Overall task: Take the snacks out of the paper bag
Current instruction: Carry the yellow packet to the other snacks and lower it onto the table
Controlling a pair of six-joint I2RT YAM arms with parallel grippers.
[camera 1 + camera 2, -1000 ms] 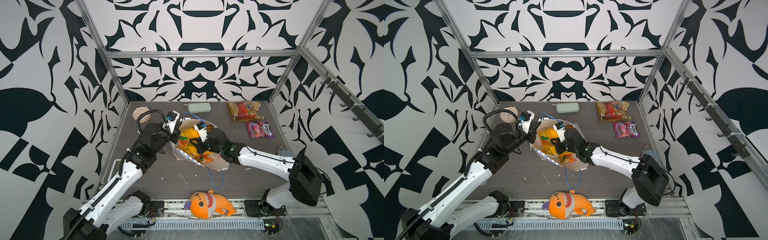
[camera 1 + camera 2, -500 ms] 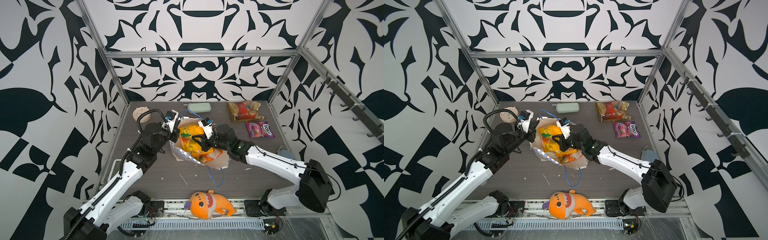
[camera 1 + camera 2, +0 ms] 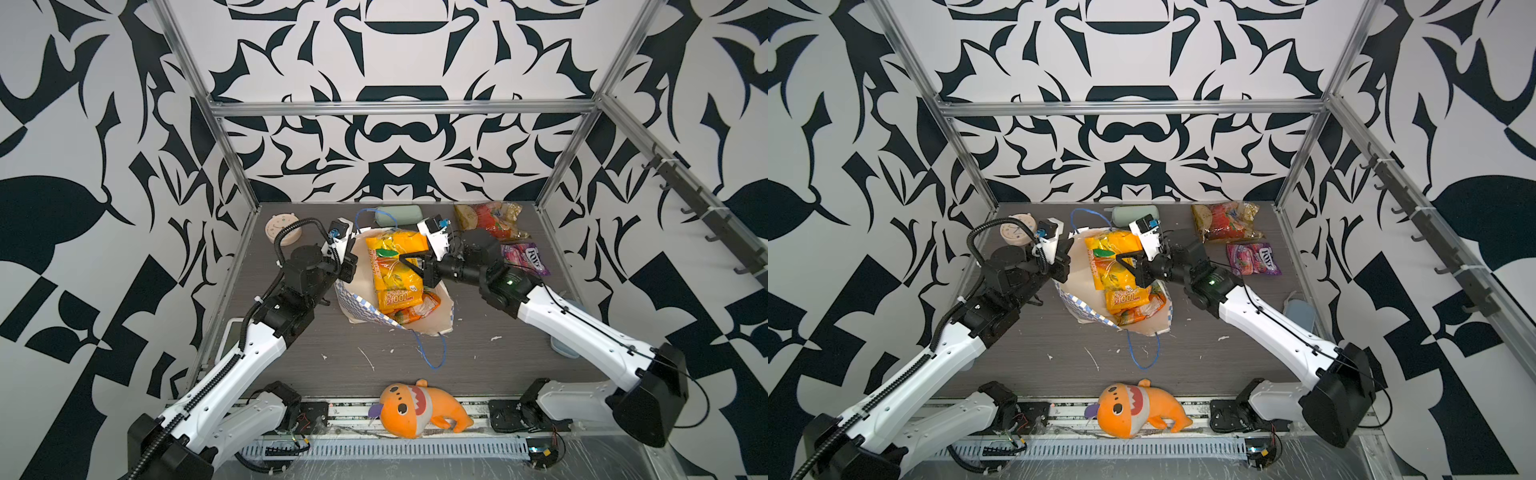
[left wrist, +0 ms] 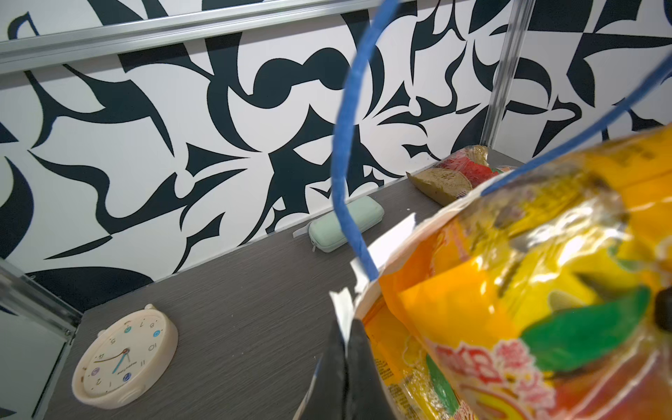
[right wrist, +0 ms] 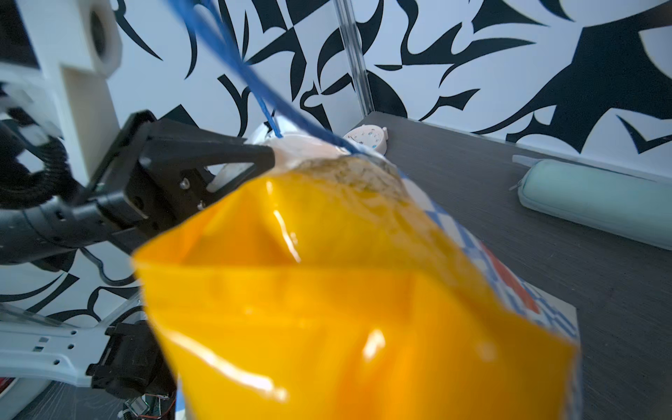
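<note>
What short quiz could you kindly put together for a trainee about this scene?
1. True or false: the purple packet lies inside the paper bag.
2. What do the jaws of the right arm hold? A) a yellow-orange packet B) the plush toy C) the green case
3. How many snack packets lie on the table outside the bag?
Key: 1 false; 2 A; 3 two, the purple packet and the clear packet.
</note>
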